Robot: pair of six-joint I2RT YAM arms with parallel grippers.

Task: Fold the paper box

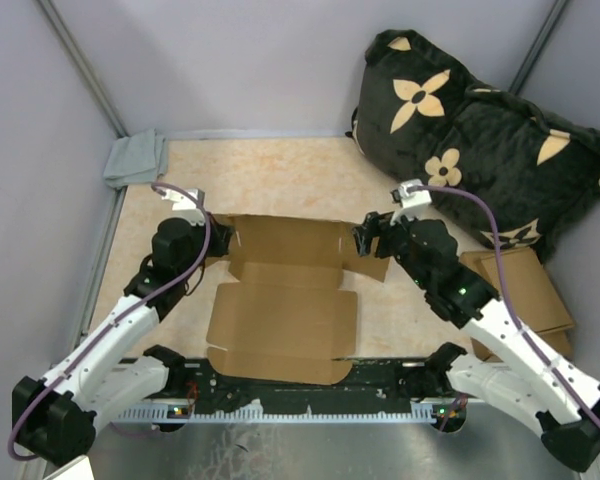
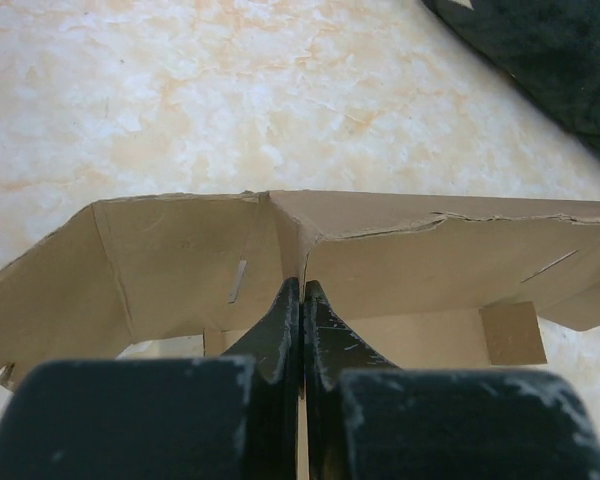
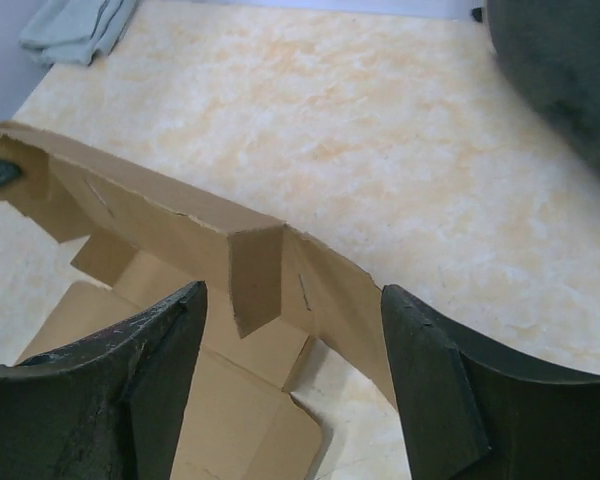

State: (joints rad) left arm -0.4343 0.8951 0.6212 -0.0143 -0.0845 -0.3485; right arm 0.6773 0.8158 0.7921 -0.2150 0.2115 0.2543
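Note:
The brown paper box (image 1: 280, 320) lies mostly flat in the middle of the table, with its far panel lifted into a low wall. My left gripper (image 1: 218, 243) is at the wall's left end. In the left wrist view it (image 2: 302, 290) is shut on a thin upright flap of the box (image 2: 180, 260). My right gripper (image 1: 363, 240) is at the wall's right end. In the right wrist view it (image 3: 292, 295) is open, its fingers either side of the folded corner flap of the box (image 3: 160, 215) without touching it.
A black pillow with tan flowers (image 1: 480, 130) leans at the back right and shows in the right wrist view (image 3: 560, 70). A grey cloth (image 1: 135, 158) lies in the back left corner. More flat cardboard (image 1: 525, 290) lies at the right. Grey walls enclose the table.

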